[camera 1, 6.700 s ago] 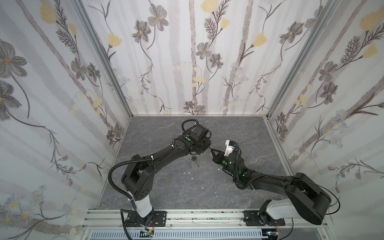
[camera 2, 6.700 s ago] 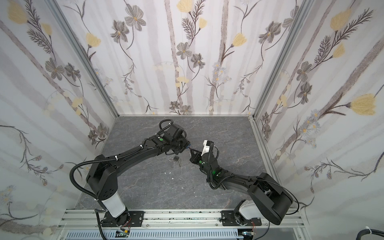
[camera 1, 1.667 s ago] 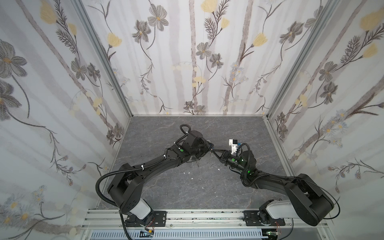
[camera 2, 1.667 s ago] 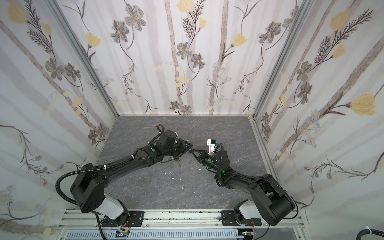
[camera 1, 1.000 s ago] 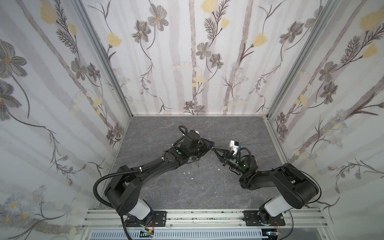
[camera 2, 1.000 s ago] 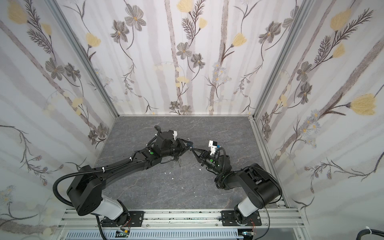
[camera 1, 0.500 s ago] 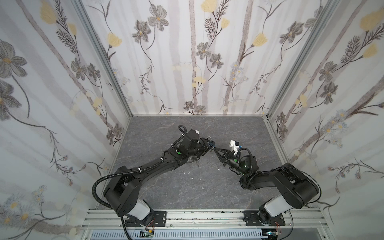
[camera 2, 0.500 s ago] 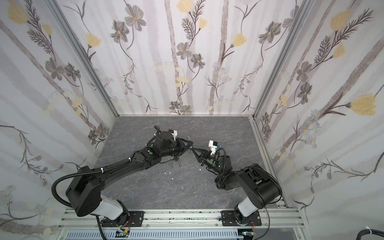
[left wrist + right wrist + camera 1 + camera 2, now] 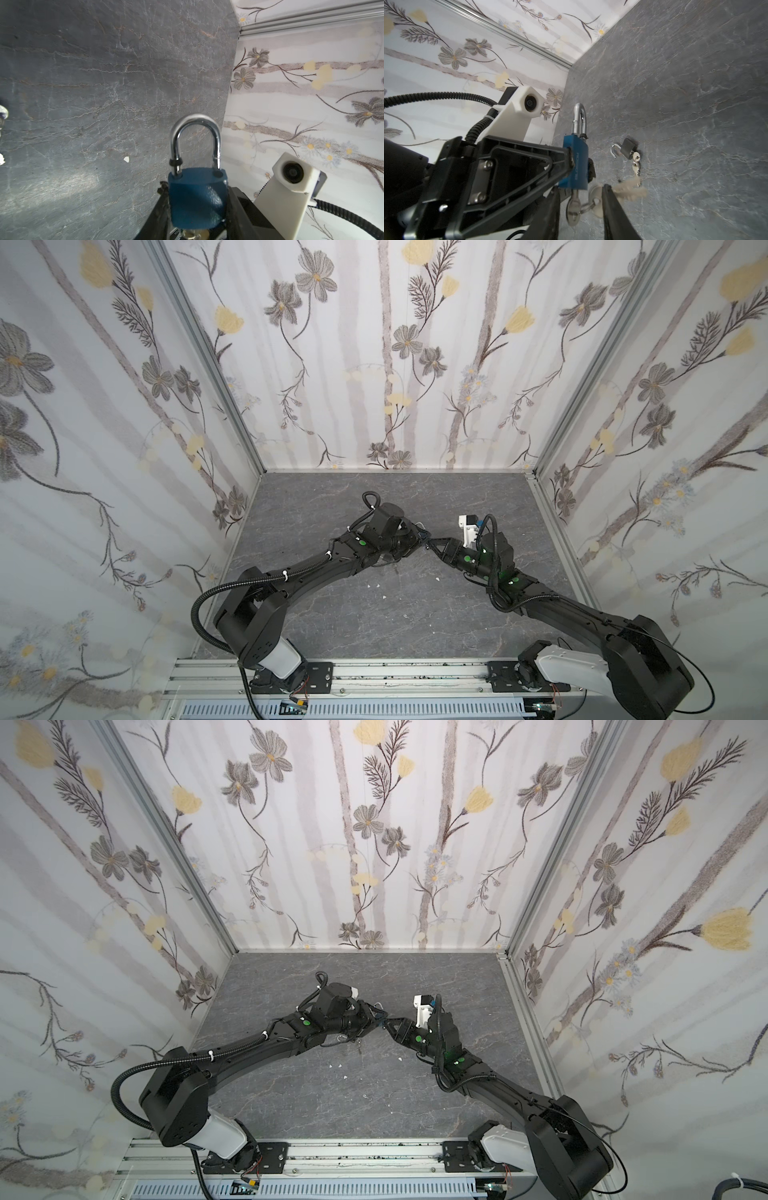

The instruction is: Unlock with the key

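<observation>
Right wrist view: right jaws now gape off the key (image 9: pixel 572 209); left jaws clench the padlock (image 9: pixel 576 166), so turning seems done.

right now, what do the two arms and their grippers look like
The left arm and right arm are matte black with chunky rounded joints, small green dots and a white section at the base. A black corrugated hose loops along the left arm. The left gripper has black open triangular finger frames; the right gripper is black too. Each wrist carries a white camera housing.
</observation>
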`<state>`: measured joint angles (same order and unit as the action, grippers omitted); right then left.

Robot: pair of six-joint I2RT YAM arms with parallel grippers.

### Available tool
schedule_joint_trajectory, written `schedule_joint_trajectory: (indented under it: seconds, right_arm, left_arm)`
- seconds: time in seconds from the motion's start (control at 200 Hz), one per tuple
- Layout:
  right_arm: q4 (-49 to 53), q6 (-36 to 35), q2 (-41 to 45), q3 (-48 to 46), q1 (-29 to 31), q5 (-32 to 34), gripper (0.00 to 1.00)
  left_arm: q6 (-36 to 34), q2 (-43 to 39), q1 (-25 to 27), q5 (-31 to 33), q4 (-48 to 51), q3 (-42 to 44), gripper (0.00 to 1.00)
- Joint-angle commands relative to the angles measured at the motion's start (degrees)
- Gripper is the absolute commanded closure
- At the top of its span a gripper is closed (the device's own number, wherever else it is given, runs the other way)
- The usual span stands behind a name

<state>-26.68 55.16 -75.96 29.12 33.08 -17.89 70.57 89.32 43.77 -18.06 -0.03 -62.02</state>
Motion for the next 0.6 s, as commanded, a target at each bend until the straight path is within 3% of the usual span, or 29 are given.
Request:
schedule_joint_trajectory:
  seconds: [0.0, 0.35, 0.595]
  right_arm:
    - [4.6, -5.0, 1.1, -0.6, 0.7, 5.9, 0.63]
    - [-0.3, -6.2, -1.6, 1.7, 3.3, 7.5, 0.58]
    - [-5.7, -5.9, -3.2, 1.6, 4.0, 7.8, 0.65]
  left_arm:
    - [0.7, 0.1, -0.2, -1.0, -1.6, -0.8, 0.87]
    - [1.8, 0.4, -0.2, -1.9, -1.9, -1.1, 0.86]
    - [3.5, 0.4, -0.2, -3.1, -3.7, -0.5, 0.86]
